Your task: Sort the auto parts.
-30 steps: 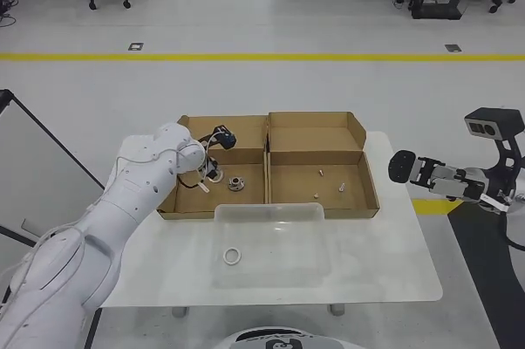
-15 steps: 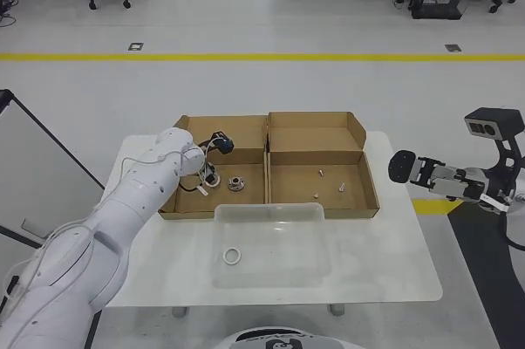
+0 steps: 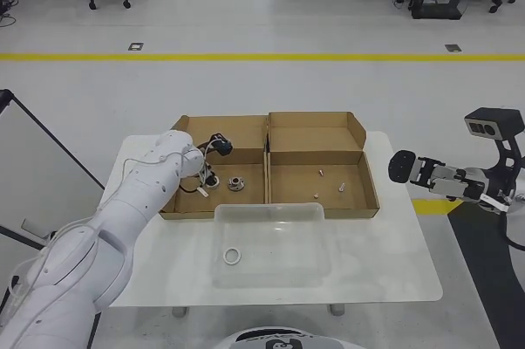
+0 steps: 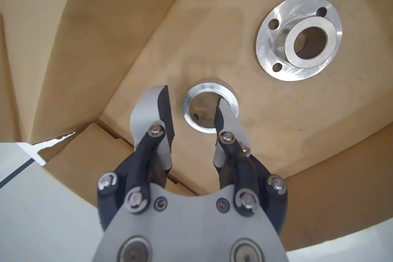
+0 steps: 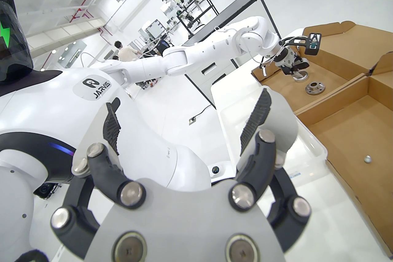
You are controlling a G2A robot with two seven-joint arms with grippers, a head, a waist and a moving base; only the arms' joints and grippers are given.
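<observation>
My left gripper (image 4: 191, 99), fingers apart, straddles the ring's (image 4: 208, 88) rim, one fingertip hiding part of it, with the flanged hub (image 3: 236, 183) at its 3 o'clock.

The left arm (image 3: 140, 201) is glossy white in rounded shells, with a thin black cable (image 3: 190, 182) at its wrist. The left gripper (image 4: 191, 99) has a grey plate (image 4: 190, 223), black link bars (image 4: 142, 158), silver screws (image 4: 155, 130) and grey fingers (image 4: 141, 112) with black pads (image 4: 164, 112). The right gripper (image 5: 188, 100) matches, its pads ribbed. The torso (image 5: 46, 109) is white with a black logo (image 5: 93, 86).
</observation>
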